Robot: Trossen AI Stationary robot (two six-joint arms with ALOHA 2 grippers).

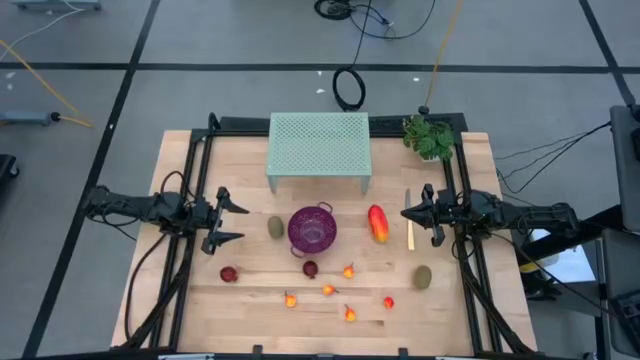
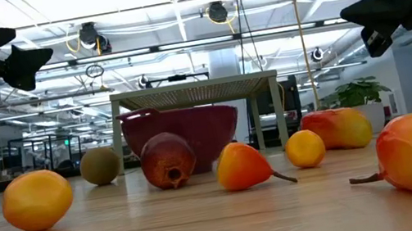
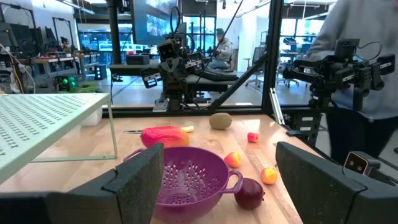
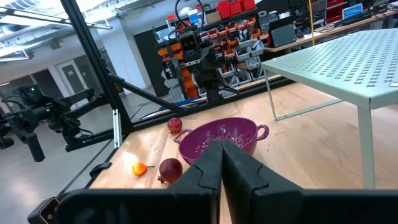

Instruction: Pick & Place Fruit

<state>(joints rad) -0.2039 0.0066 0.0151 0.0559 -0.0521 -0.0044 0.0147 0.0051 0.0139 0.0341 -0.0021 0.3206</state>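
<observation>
The toy fruit lies loose on the wooden table around a purple mesh bowl (image 1: 311,228). A red-orange oblong (image 1: 378,223) rests on its side right of the bowl, and a brown-green oval (image 1: 275,228) left of it. Another oval (image 1: 424,276) sits near the right. Two dark red balls (image 1: 229,273) (image 1: 310,268) and several tiny orange ones (image 1: 348,270) lie toward the near edge. My left gripper (image 1: 235,222) hovers open at the table's left, pointing level at the bowl (image 3: 186,180). My right gripper (image 1: 412,213) hovers shut at the right, pointing level across the table (image 4: 222,155).
A pale green perforated rack (image 1: 319,148) stands on legs at the far middle, with a small green plant (image 1: 430,137) at the far right corner. A yellow-handled knife (image 1: 410,232) lies beside the oblong fruit. Beyond the near edge stands a person (image 3: 367,56).
</observation>
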